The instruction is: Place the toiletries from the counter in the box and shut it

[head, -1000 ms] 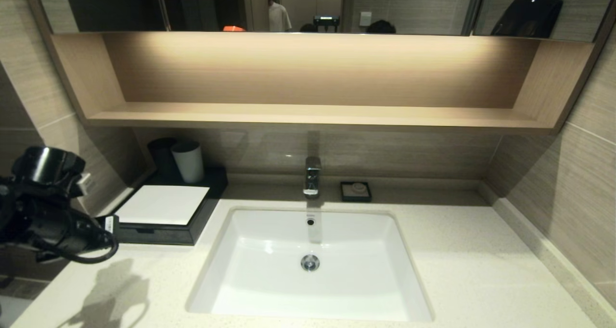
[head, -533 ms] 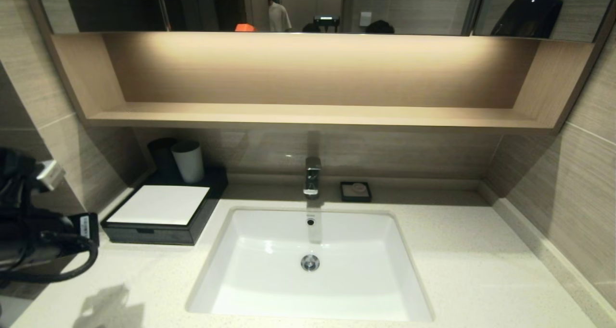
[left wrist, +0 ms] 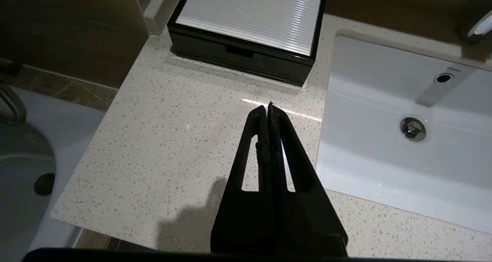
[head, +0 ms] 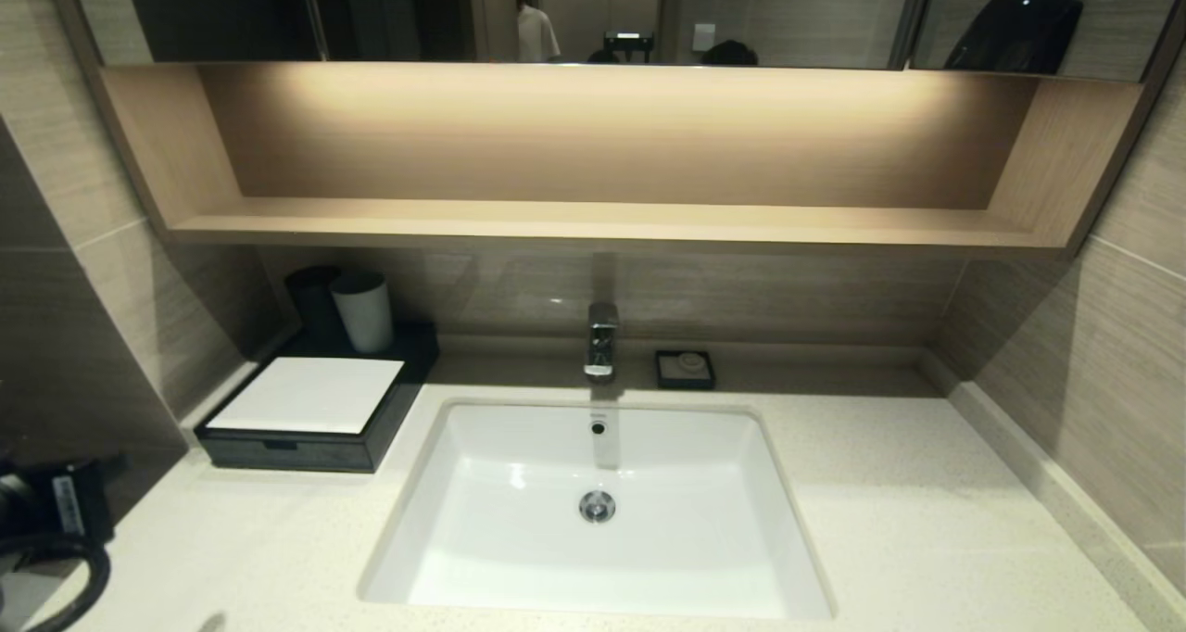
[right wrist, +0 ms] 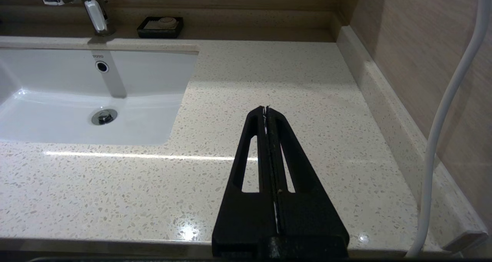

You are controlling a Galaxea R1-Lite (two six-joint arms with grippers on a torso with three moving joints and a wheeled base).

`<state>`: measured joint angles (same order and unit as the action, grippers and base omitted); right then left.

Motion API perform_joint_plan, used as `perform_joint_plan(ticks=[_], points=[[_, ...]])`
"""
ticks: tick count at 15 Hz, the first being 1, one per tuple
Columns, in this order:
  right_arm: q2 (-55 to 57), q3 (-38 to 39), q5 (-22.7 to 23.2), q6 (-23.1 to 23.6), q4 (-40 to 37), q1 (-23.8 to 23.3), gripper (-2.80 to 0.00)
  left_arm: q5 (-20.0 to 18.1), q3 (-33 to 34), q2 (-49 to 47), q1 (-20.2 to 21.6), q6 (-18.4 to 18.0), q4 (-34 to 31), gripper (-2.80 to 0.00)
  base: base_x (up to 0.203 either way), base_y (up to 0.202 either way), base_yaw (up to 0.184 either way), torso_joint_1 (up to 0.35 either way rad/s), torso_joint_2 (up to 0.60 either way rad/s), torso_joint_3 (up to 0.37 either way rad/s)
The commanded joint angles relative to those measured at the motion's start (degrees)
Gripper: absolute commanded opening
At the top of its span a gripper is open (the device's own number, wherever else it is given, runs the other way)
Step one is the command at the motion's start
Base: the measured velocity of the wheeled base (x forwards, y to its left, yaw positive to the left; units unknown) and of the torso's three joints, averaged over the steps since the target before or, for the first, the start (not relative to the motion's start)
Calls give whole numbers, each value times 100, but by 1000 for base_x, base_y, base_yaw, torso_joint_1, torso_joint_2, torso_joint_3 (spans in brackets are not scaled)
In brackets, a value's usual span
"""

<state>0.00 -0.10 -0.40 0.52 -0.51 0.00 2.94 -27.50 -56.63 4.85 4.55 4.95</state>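
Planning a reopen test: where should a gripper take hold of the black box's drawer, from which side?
Judging by shape, at the small notch centred in the drawer front of the box, coming from the counter side. The drawer sits shut and flush, so nothing else offers purchase. The left gripper is shut, over the counter before it.

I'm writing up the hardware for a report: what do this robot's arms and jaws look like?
Both grippers, left gripper and right gripper, are matte black, each with two long tapering fingers with slot-shaped cutouts. In the head view the left arm is black, carries a white label and a looping black cable. A white cable hangs beside the right gripper.
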Motion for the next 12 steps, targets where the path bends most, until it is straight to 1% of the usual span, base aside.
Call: perform_joint_plan(ticks=[1,6,7,9,12], points=[[-9,1,-4,0,-2,0,-280,3,372,1023,3,-114,14,-280,0,0,0,0,0,0],[-9,1,-4,0,-2,0,-280,-70,941,2345,-12,-228,-76,-280,0,0,0,0,0,0],[-5,1,-4,-4,-2,0,-280,-136,1038,2648,-15,-255,-132,-280,0,0,0,0,0,0],[0,1,-3,0,-2,0,-280,-373,1119,3242,-18,-285,-433,-280,0,0,0,0,0,0],[-9,1,-4,0,-2,0,-280,-648,1139,4049,-30,-419,-1130,-280,0,0,0,0,0,0]])
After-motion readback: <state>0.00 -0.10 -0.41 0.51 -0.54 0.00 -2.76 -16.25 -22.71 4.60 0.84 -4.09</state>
